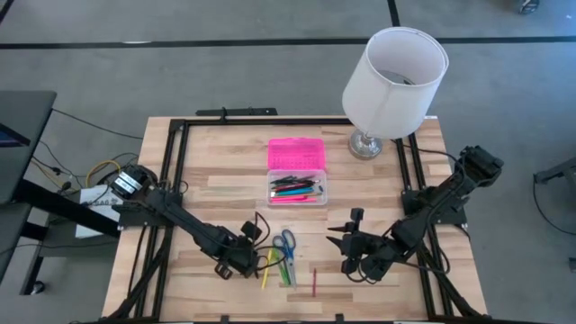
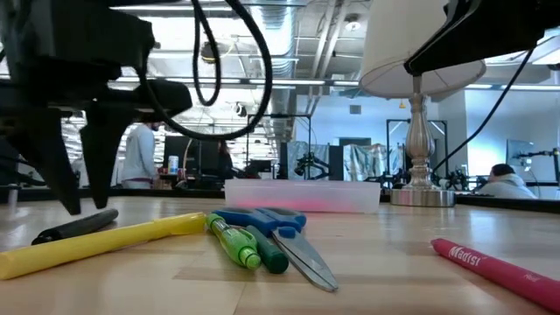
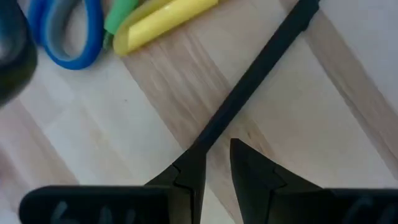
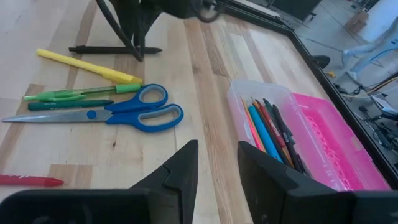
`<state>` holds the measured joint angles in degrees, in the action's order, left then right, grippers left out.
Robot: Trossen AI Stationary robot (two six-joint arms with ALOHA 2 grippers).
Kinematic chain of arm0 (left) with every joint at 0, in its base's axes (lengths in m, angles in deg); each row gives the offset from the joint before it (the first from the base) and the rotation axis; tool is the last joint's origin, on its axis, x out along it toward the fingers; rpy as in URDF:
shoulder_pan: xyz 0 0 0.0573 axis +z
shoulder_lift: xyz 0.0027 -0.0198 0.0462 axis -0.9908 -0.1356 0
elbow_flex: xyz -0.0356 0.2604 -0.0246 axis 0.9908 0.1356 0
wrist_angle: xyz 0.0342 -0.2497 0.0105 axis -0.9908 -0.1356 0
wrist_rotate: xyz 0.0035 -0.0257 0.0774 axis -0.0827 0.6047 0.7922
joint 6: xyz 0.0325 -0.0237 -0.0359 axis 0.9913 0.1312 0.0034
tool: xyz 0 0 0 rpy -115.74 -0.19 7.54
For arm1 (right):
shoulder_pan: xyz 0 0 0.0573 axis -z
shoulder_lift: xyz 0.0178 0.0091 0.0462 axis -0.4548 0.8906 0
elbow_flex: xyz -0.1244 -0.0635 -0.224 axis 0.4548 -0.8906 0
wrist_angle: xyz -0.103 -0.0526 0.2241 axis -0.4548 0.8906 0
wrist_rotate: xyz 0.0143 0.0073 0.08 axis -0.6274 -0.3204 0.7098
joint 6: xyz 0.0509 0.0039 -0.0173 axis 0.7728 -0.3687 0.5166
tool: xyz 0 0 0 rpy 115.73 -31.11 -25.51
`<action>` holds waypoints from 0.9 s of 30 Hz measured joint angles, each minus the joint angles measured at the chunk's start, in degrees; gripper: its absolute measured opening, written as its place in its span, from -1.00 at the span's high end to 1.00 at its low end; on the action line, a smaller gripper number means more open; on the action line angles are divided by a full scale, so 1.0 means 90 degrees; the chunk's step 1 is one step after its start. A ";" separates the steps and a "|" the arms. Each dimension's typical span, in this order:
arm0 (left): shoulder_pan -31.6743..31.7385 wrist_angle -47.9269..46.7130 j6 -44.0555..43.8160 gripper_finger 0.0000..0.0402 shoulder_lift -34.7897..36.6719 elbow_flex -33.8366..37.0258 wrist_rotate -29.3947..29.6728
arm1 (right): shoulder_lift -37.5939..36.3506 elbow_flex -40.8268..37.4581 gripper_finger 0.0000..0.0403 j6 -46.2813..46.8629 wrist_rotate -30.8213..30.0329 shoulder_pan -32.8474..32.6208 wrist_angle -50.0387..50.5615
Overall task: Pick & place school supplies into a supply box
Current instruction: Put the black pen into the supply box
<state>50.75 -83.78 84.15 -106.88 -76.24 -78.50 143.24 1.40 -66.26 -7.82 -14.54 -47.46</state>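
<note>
A black pen [image 3: 255, 74] lies flat on the wood at the table's near left. My left gripper [image 3: 214, 165] points down over one end of it, open with a narrow gap; the right wrist view shows that gripper [image 4: 138, 56] standing at the pen [image 4: 115, 50]. Beside it lie a yellow pen [image 1: 267, 270], green pens [image 1: 284, 272], blue-handled scissors [image 1: 287, 243] and a red pen [image 1: 315, 283]. The supply box [image 1: 297, 189] sits mid-table, its clear base holding several pens and its pink lid [image 1: 295, 153] lying open. My right gripper [image 4: 214, 168] hangs open above the table, right of the scissors. My left gripper comes at the black pen from above, pointing steeply down. The pen's end [image 3: 198, 142] runs up to one fingertip [image 3: 189, 168] and is hidden under it. I cannot tell whether the finger touches the pen. The pen lies flat on the table.
A white lamp [image 1: 393, 81] with a metal foot stands at the far right corner. Black rails [image 1: 175, 153] run along the table's sides. A cable loop [image 1: 254, 229] hangs by the left wrist. People show in the room beyond the table in the low view.
</note>
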 joint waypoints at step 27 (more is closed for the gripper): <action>0.0108 0.0535 0.1160 0.66 -0.0622 -0.0056 -0.0027 | 0.0048 -0.0146 0.47 -0.0102 0.0652 0.0501 -0.0261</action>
<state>51.72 -78.97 94.59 -112.48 -76.75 -78.74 143.67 0.09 -67.18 -1.95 -10.03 -49.81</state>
